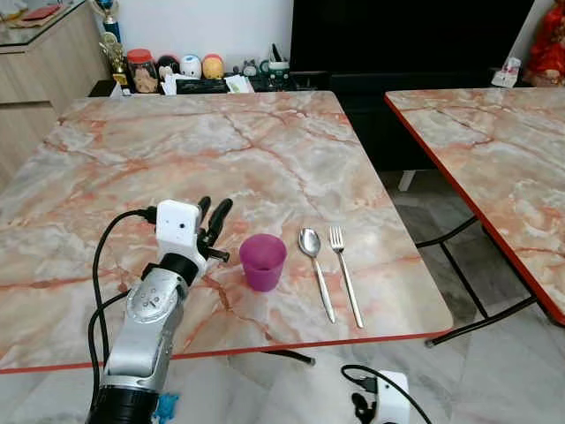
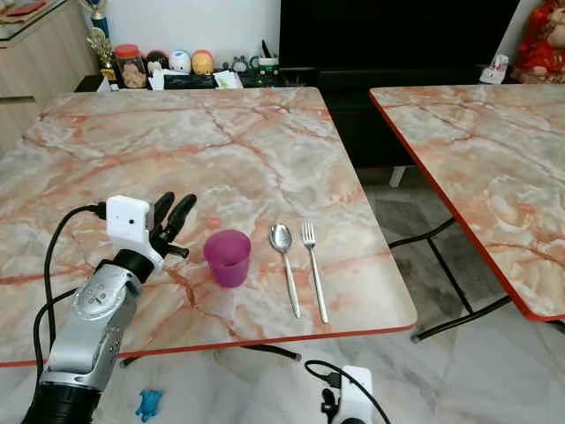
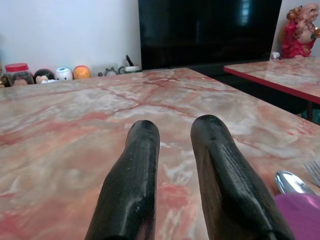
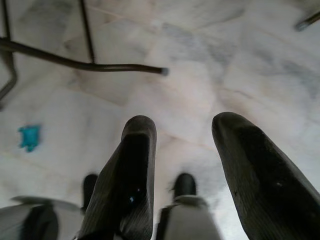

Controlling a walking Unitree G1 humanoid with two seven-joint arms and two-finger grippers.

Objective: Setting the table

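Note:
A purple cup (image 1: 263,261) stands upright near the front edge of the marble table (image 1: 221,141). A spoon (image 1: 313,265) and a fork (image 1: 344,272) lie side by side just right of the cup. My left gripper (image 1: 212,214) hovers low over the table just left of the cup, a small gap away from it, pointing toward the far side. Its fingers (image 3: 142,150) are open with nothing between them; in the left wrist view the cup's rim (image 3: 300,210) and the spoon bowl (image 3: 291,182) are beside them. My right gripper (image 4: 185,125) hangs below the table edge, open over the floor.
A second marble table (image 1: 494,150) stands to the right across a narrow gap. Jars and figurines (image 1: 177,69) line a low shelf behind the table, beside a black screen (image 1: 406,35). Table legs (image 4: 85,65) and a small blue toy (image 4: 30,136) are on the floor.

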